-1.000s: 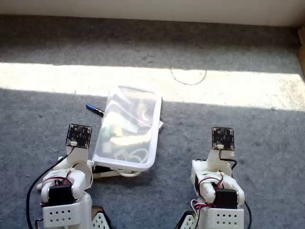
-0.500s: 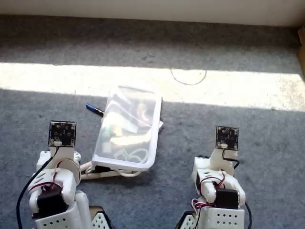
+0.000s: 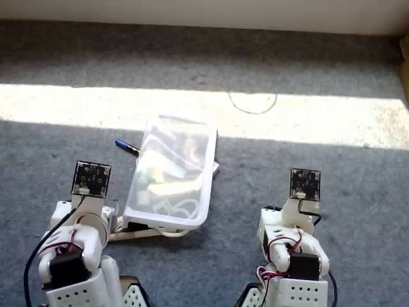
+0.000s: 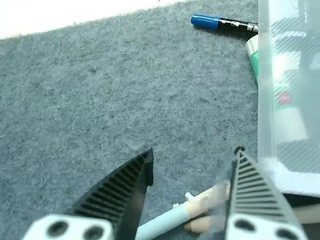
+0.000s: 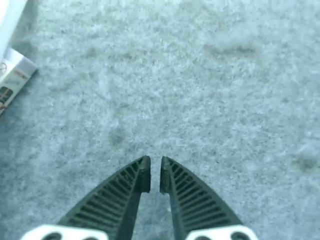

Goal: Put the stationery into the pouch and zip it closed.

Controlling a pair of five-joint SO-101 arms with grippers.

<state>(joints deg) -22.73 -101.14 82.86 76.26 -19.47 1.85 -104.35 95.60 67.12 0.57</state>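
- The left gripper (image 4: 193, 154) is seen with its fingers spread wide and nothing gripped. It is held low over the carpet (image 4: 100, 90), just beside the near corner of the pouch (image 4: 287, 100).
- Two pens (image 4: 172, 220), one pale blue and one tan, are laid side by side on the carpet. Their tips are seen in the gap between the left fingers, back from the fingertips. Their bodies pass under one finger toward the pouch's near edge. Whether a finger touches them cannot be told.
- From above, the clear pouch (image 3: 171, 173) is seen flat on the carpet ahead of the left arm (image 3: 83, 236), with stationery visible through it from underneath. The pens (image 3: 147, 232) are found along its near edge, partly under it.
- A blue-capped marker (image 4: 225, 23) is left outside the pouch, against its far left edge and well apart from the left fingers. Bare carpet is left between the two.
- The right gripper (image 5: 155, 172) is held just above the carpet with its fingers drawn to a narrow slit, nothing between them.
- A small white box (image 5: 12, 75) is seen well off to the side of the right gripper, poking out from under the pouch's right edge (image 3: 216, 167).
- Open carpet is offered between the pouch and the right arm (image 3: 294, 249), and farther out to a sunlit band (image 3: 332, 121), where a thin loop of thread (image 3: 252, 105) is lying.
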